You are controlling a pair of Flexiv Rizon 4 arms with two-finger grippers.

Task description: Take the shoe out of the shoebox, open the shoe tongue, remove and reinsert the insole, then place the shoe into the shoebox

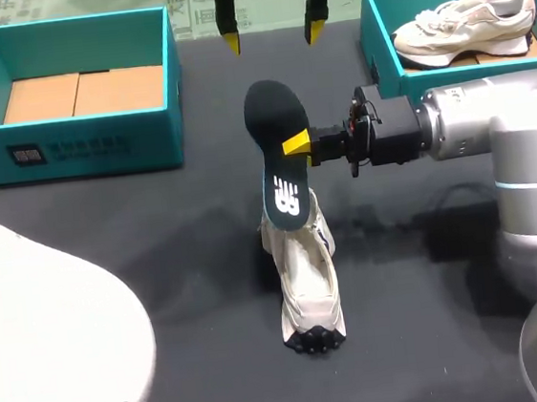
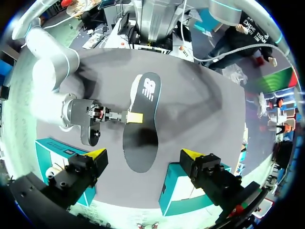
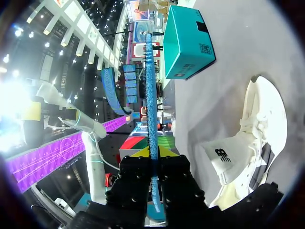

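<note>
A white shoe lies on the dark table, heel toward the front edge, its tongue standing up. My right gripper is shut on the dark insole, gripping its edge and holding it tilted upright. The insole's logo end hangs at the shoe's opening. Seen from the right wrist, the insole shows edge-on between the gripper and its fingers, with the shoe beside it. My left gripper hangs open above the table's far side, nothing between its fingers. From it the insole shows below.
An open teal shoebox with a cardboard floor stands at the back left. A second teal box at the back right holds another white shoe. My right arm stretches in from the right.
</note>
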